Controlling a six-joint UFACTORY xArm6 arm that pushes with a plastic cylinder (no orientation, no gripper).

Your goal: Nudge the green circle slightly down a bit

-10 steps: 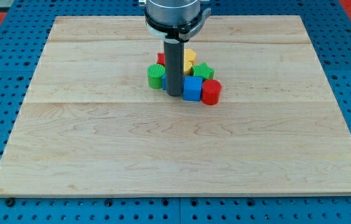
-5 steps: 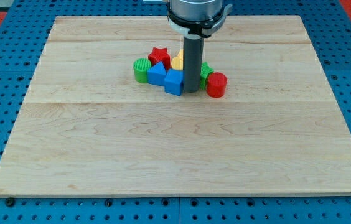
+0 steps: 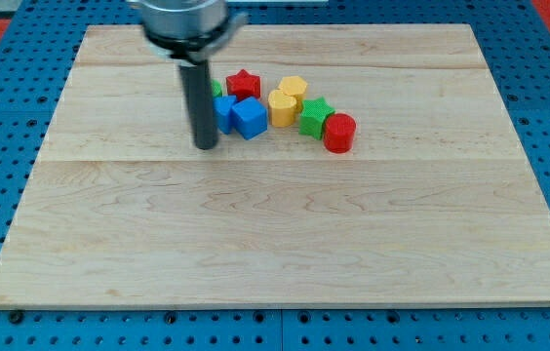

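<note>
The green circle [image 3: 216, 90] is mostly hidden behind my rod; only a sliver shows at the rod's right edge, above the blue blocks. My tip [image 3: 205, 146] rests on the board to the lower left of the cluster, just left of a blue block [image 3: 226, 113] and below the green circle. A blue cube [image 3: 251, 118] sits right next to that block.
A red star [image 3: 245, 84] lies above the blue blocks. Two yellow blocks [image 3: 282, 106] [image 3: 294, 89], a green star [image 3: 314, 115] and a red cylinder [image 3: 338, 132] trail to the view's right. The wooden board [image 3: 275, 244] lies on a blue pegboard.
My tip has swung from the right side of the blue cube to the left of the cluster. The blue blocks and the green circle have shifted left and up.
</note>
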